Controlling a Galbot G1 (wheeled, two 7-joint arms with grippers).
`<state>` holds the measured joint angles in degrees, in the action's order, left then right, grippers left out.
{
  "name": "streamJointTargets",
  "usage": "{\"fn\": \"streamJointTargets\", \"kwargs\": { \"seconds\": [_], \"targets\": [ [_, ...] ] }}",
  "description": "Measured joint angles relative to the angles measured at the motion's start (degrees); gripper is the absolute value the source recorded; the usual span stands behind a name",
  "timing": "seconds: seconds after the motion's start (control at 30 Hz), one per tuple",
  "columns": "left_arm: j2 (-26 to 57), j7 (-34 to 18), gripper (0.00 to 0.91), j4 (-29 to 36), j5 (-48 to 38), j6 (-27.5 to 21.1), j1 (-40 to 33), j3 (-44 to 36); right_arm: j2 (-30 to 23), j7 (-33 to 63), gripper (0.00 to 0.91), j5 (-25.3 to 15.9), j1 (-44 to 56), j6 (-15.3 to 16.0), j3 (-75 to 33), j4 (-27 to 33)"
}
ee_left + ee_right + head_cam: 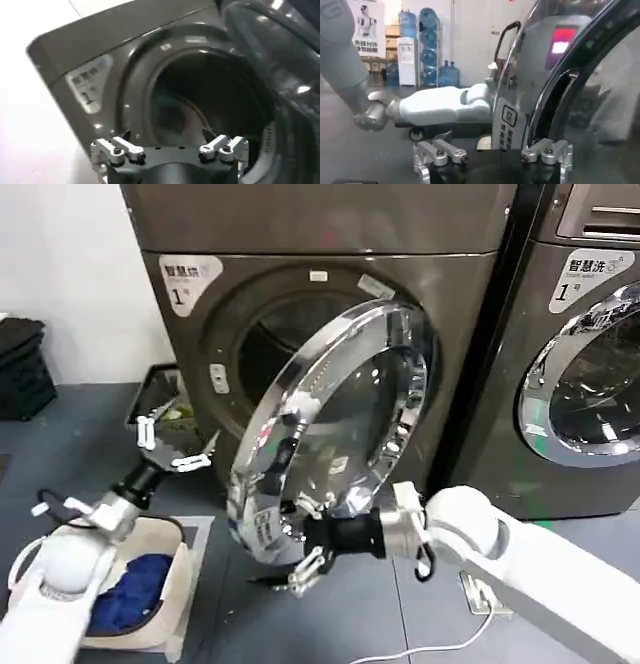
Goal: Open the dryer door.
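Dryer door [340, 424] swung partly open; right gripper [305, 569] fingers spread at lower rim, apparently not gripping; left gripper [170, 446] fingers apart, beside drum opening [262, 349].

Looked like a robot test lab set up as a laundry corner: a dryer [330, 334] stood with a second machine [585, 354] just beside it, a laundry basket [150, 584] on the floor in front, and water jugs [432, 45] and a robot poster [366, 27] across the room.

The grey floor [380, 614] carries a dryer and a washing machine side by side, a laundry basket [150, 584] of blue cloth [135, 594], a dark tray [150, 394] and a white cable [440, 646].
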<state>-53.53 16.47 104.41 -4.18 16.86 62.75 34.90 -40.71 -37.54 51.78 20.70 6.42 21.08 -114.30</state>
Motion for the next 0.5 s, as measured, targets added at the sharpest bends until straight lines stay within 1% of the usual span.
{"fn": "streamJointTargets", "kwargs": {
  "seconds": [0.27, 0.43, 0.5],
  "targets": [
    [2.18, 0.74, 0.907, -1.47, 0.70, 0.21, -4.87, -8.87, 5.18, 1.98, 0.907, 0.35, 10.00, -0.52, -13.74, -0.51],
    [2.55, 1.05, 0.907, -2.32, 1.33, 0.54, -7.57, -13.75, 9.29, 4.13, 0.907, 0.40, 21.04, -1.18, -25.99, -2.10],
    [2.48, 1.05, 0.907, -2.74, 1.35, 0.55, -8.82, -15.55, 10.14, 4.84, 0.907, 0.30, 26.26, -1.35, -31.55, -2.77]
  ]
}}
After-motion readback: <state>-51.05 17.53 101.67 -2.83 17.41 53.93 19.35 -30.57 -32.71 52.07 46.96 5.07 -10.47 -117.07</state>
